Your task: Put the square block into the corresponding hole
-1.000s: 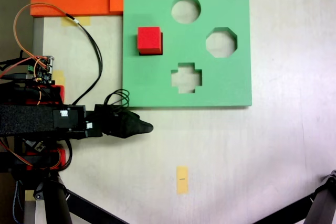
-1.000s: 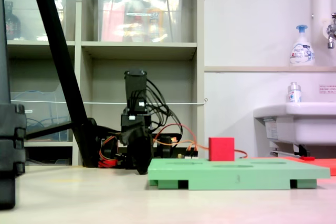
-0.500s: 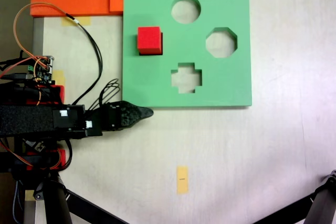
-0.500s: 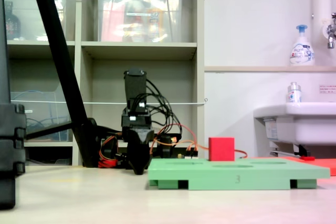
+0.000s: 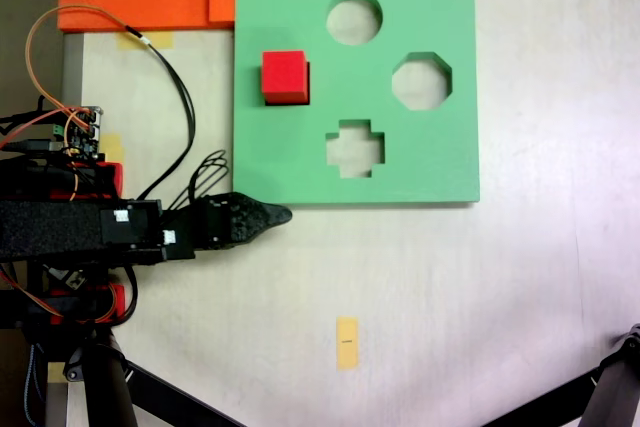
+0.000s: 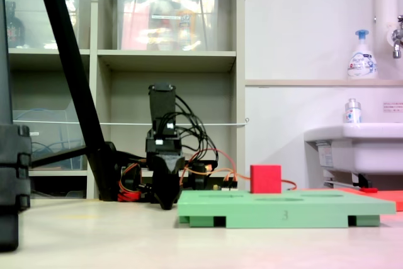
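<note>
At 7 o'clock off the board [image 5: 400,162], my pincer [image 5: 283,214] looks pressed together, empty; block [image 5: 284,76] sits proud, could jam if tilted.

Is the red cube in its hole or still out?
Partly in at most: the red cube stands tall above the green board.

The room light is soft and even, bright enough everywhere. From above, the pale worktop [image 5: 480,287] looks slightly washed out with a faint pinkish cast toward the right, and the red block [image 5: 284,75] throws only a thin dark shadow along its right and lower edges. From the low side camera the near worktop [image 6: 126,244] is blurred, the shelves [image 6: 170,61] behind fairly sharp. No harsh glare on the worktop.
</note>
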`<state>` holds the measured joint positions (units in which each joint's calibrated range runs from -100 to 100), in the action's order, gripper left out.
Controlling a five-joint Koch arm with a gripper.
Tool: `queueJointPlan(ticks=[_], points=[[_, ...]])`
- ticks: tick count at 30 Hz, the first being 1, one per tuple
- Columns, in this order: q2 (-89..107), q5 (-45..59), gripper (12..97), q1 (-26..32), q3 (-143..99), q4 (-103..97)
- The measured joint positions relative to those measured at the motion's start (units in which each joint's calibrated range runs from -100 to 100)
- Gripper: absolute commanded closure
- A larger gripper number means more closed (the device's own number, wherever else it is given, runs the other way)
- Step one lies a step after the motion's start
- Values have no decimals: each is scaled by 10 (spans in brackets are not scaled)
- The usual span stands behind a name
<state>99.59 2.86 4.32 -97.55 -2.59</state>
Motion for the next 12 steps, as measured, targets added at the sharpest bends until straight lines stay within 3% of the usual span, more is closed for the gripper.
queueJointPlan(ticks=[12], points=[[0,0,584,0,0,0]])
